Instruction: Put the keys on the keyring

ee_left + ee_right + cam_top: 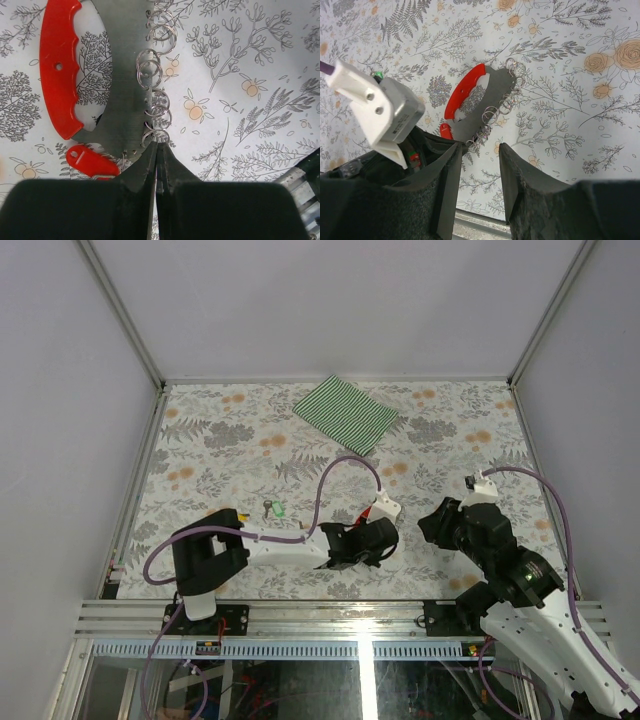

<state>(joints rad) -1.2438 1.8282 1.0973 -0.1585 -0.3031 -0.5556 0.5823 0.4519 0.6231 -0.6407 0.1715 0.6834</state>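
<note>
Touching the silver ring (154, 136) of the red keyring (60, 70) just ahead, left gripper (159, 146) tips together; right gripper (480, 150) apart, empty.

A robot lab cell: white panels (60, 390), aluminium frame (340, 615), floral-covered table (230, 450).

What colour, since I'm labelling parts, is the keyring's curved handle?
The handle is red, clearest in the left wrist view.

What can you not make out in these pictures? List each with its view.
Left wrist: keyring lower end, hidden behind the shut left gripper.
Top: keys, too small to count.
Right wrist: keyring's near end, again behind that gripper.
</note>
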